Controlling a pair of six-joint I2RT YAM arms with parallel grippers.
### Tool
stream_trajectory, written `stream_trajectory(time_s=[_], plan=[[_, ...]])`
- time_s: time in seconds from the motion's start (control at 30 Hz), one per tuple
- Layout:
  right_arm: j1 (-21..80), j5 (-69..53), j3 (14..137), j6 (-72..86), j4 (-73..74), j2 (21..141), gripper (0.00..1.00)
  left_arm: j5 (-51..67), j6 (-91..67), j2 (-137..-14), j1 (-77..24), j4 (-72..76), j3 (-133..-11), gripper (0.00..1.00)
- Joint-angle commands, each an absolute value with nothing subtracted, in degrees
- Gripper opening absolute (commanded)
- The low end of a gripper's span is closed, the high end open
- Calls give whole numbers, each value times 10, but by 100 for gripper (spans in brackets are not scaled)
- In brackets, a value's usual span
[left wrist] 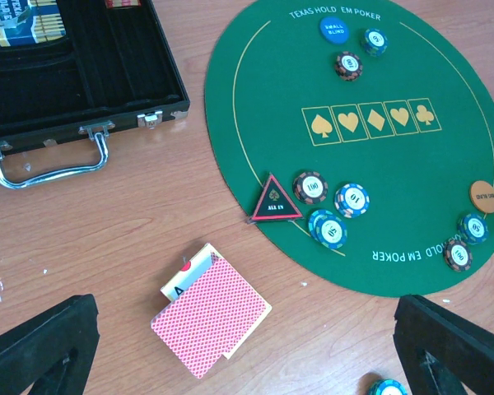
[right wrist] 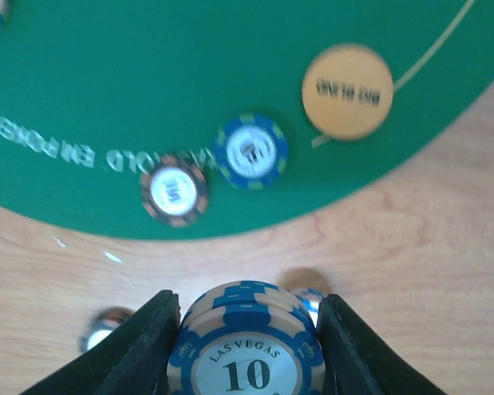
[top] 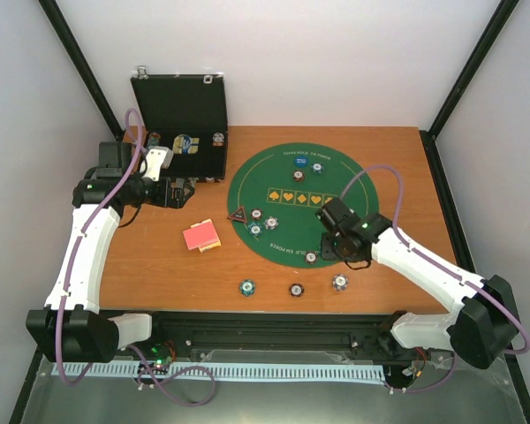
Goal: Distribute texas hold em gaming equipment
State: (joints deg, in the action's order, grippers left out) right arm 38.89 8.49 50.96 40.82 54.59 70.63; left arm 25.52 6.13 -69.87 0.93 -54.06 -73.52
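- Right gripper (right wrist: 247, 329) clenches a stack of blue striped chips (right wrist: 247, 366) over the bare wooden table (right wrist: 412, 247), just off the felt mat (right wrist: 148, 74) and its curved edge.
- Left gripper (left wrist: 247, 354) hangs spread wide, grasping nothing, above the red-backed cards (left wrist: 210, 321) on open wood.
- Two further chips (right wrist: 103, 329) behind the right fingers are half hidden and blurred.
- The orange disc (right wrist: 347, 90) looks smooth; the triangle marker (left wrist: 274, 200) sits at the mat's rim.

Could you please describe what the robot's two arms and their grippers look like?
Both arms have white link shells with black joints and bases: left arm, right arm. A purple cable loops along each. The left gripper and right gripper have matte black wedge-shaped fingers.
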Motion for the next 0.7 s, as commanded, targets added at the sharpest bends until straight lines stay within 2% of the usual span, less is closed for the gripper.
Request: stream_trajectory(time_s=[0.0, 0.33, 0.67], plan=[[358, 102, 585, 358, 559, 736, 30, 258, 67, -691, 12, -547, -748, 100], [212, 62, 784, 257, 487, 955, 29, 256, 64, -692, 13, -553, -751, 100], [141, 59, 1021, 227, 502, 1195, 28, 257, 65, -698, 13, -554, -751, 100]])
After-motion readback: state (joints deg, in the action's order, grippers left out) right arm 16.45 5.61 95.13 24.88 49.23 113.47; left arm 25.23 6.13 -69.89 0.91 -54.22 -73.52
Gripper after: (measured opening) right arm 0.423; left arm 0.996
